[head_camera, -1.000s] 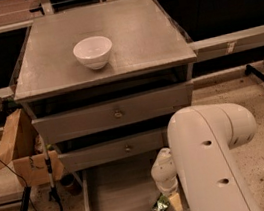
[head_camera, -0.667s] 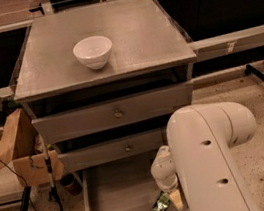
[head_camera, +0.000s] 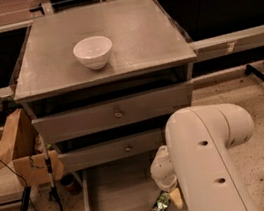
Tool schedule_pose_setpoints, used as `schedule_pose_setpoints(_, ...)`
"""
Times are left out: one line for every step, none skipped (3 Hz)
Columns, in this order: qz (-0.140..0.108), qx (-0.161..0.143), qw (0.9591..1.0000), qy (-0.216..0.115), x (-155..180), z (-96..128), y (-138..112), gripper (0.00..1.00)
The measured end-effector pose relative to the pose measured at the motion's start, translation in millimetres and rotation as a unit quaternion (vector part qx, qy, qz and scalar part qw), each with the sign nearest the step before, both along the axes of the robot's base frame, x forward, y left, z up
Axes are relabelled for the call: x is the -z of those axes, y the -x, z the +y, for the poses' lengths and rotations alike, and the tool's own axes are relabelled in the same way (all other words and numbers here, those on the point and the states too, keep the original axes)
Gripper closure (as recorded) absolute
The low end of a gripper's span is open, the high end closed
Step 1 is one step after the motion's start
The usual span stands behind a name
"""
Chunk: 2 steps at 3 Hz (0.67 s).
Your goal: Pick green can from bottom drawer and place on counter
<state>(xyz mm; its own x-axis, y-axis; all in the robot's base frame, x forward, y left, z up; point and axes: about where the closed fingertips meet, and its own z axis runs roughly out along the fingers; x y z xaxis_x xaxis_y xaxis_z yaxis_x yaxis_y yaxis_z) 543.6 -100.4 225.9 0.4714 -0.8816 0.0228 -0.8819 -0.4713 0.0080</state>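
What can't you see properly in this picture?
- Camera view: the robot's pincer, down in the wide grey bottom drawer, is mostly hidden behind the big white arm.
- The small shiny green can beside it is partly covered by the pincer.
- The drawer's right side hides behind the arm.

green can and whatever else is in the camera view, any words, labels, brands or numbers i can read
No text can be read anywhere in this view.
green can: mottled print, too blurred to make out a brand.
small pale tag on the right-hand rail: too small to read.
white bowl, counter, cardboard box: no markings show.
gripper, down in the bottom drawer right beside the can: no label shows.
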Motion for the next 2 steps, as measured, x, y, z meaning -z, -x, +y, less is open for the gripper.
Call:
schedule_pose_setpoints(-0.005, -0.029, 0.9995, -0.015, 3.7, 2.6, -7.5, 0.0)
schedule_pose_setpoints(-0.01, -0.055, 0.9979, -0.032, 8.8, 5.1, -13.4, 0.0)
